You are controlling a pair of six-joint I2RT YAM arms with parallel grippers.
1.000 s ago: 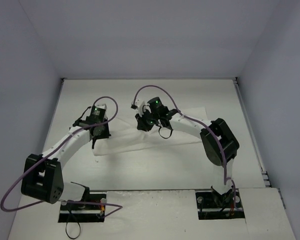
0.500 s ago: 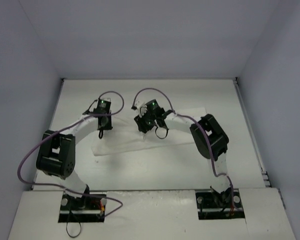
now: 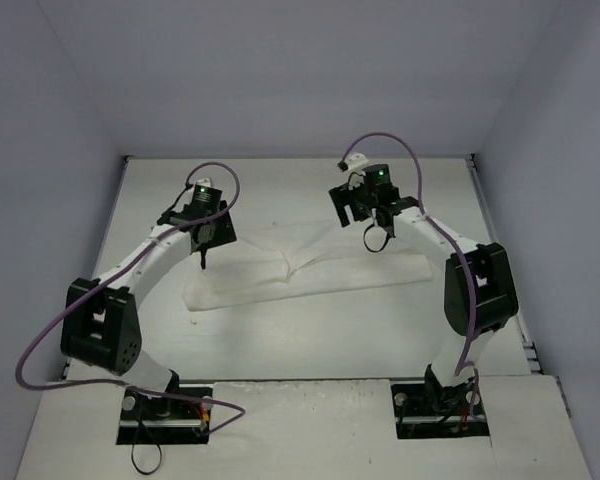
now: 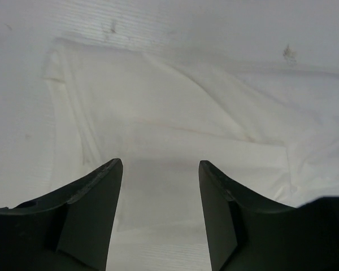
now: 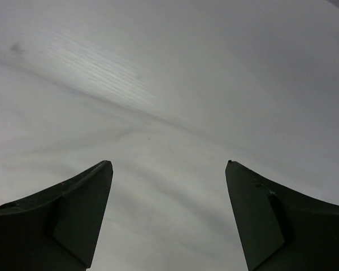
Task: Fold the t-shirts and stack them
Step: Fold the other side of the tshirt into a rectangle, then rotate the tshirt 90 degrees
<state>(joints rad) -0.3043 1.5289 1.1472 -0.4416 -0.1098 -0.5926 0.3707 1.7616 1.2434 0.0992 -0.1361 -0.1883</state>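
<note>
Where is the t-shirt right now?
In the top view, the t-shirt lies mid-table, stretching from under the left gripper toward the right gripper.

A white counter fills the floor, boxed in by pale lavender walls at 9, 12 and 3 o'clock. A white front panel lies at 6 o'clock. The left wrist view shows a small dark smudge on the counter at 2 o'clock.

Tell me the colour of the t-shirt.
Plain white t-shirt, no pattern; shows best in the left wrist view.
</note>
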